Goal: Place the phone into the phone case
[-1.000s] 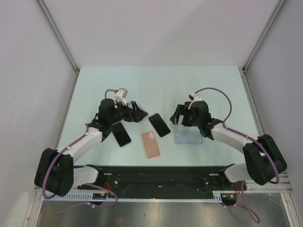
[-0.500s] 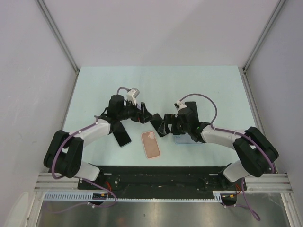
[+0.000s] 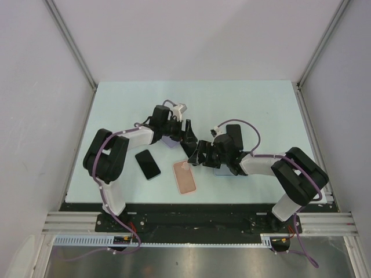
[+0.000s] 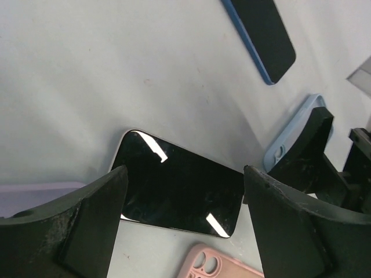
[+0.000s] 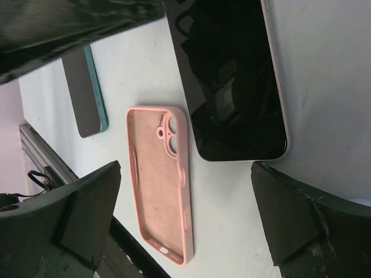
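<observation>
The phone (image 4: 179, 191) lies flat with its black screen up, between the two fingers of my left gripper (image 4: 185, 223), which is open and straddles it from above. In the right wrist view the phone (image 5: 232, 81) lies just beyond my open right gripper (image 5: 194, 223), which holds nothing. The pink phone case (image 3: 185, 176) lies open side up next to the phone, also in the wrist views (image 5: 162, 179) (image 4: 220, 266). In the top view both grippers, left (image 3: 188, 138) and right (image 3: 200, 155), meet over the phone and hide most of it.
A second phone in a blue case (image 3: 148, 164) lies left of the pink case. A light blue case (image 3: 223, 169) sits partly under my right arm. A lavender item (image 3: 168, 141) shows under my left arm. The pale table (image 3: 249, 104) ends at a black rail in front.
Both arms have swung inward to the phone at the table's middle. My left gripper's jaws have narrowed a little; the right gripper's jaws stay wide.
</observation>
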Robot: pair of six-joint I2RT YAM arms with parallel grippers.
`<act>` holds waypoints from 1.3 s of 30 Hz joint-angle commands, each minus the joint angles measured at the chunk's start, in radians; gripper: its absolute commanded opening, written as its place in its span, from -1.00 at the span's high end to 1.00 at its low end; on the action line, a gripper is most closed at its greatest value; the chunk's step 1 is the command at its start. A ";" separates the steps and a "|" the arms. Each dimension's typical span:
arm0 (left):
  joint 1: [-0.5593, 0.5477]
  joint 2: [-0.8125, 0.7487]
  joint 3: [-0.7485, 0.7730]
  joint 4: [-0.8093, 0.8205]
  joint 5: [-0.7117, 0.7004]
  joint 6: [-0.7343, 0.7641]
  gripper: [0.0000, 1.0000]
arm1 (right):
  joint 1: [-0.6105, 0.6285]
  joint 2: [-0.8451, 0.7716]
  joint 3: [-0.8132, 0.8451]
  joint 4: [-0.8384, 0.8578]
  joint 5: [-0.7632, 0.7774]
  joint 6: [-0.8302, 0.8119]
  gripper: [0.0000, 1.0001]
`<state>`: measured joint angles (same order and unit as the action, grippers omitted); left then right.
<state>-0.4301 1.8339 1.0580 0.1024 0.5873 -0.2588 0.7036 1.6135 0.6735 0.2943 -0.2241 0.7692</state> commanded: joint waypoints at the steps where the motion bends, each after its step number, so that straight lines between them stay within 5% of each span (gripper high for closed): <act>1: -0.006 0.074 0.083 -0.038 0.010 0.041 -0.70 | 0.000 0.051 -0.011 0.043 -0.001 0.047 -0.99; 16: -0.012 0.119 0.068 -0.095 -0.101 0.085 -0.61 | -0.059 0.080 -0.015 0.049 -0.006 0.059 -0.99; 20: -0.012 0.077 0.051 -0.095 -0.214 0.089 -0.76 | -0.082 0.088 -0.015 0.060 -0.021 0.056 -0.99; 39: -0.012 0.102 0.051 -0.122 -0.313 0.061 -0.83 | -0.194 0.143 -0.015 0.131 -0.086 0.051 -0.99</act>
<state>-0.4446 1.9297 1.1316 0.0822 0.3725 -0.2100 0.5331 1.7180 0.6739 0.4999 -0.3252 0.8452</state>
